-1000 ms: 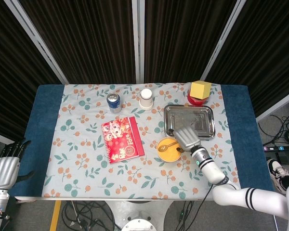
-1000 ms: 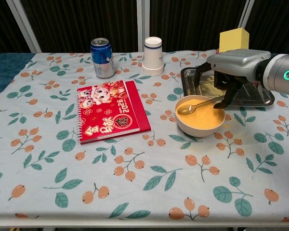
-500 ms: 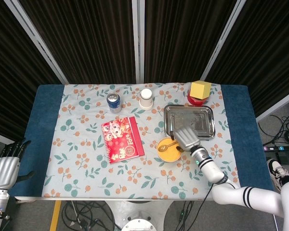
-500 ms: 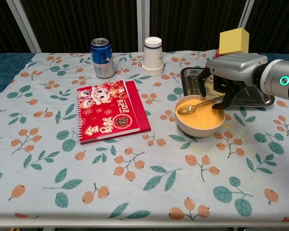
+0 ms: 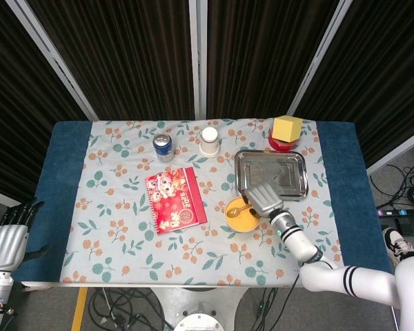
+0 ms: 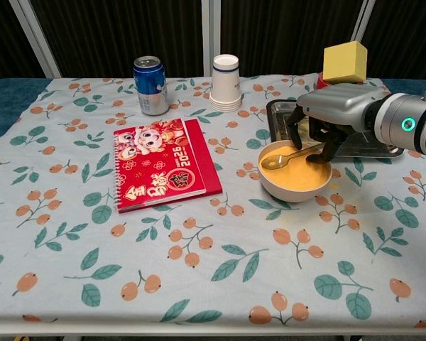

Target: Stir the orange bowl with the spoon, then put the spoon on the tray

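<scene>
The orange bowl (image 6: 296, 175) (image 5: 241, 216) stands on the cloth just in front of the metal tray (image 6: 277, 116) (image 5: 270, 172). A gold spoon (image 6: 287, 158) (image 5: 241, 209) lies in the bowl, its handle sloping up to the right over the rim. My right hand (image 6: 332, 112) (image 5: 262, 198) hovers over the bowl's right side. Its thumb hangs down by the handle's end, with the fingers still apart to the left. The spoon lies as it did, unlifted. My left hand (image 5: 7, 243) hangs off the table's left edge, holding nothing.
A red notebook (image 6: 164, 164) lies left of the bowl. A blue can (image 6: 150, 84) and a white paper cup (image 6: 226, 82) stand at the back. A yellow block (image 6: 344, 60) sits on a red object behind the tray.
My right hand has slid left over the spoon's handle and now covers more of it. The spoon and bowl have stayed put. The left hand has not moved.
</scene>
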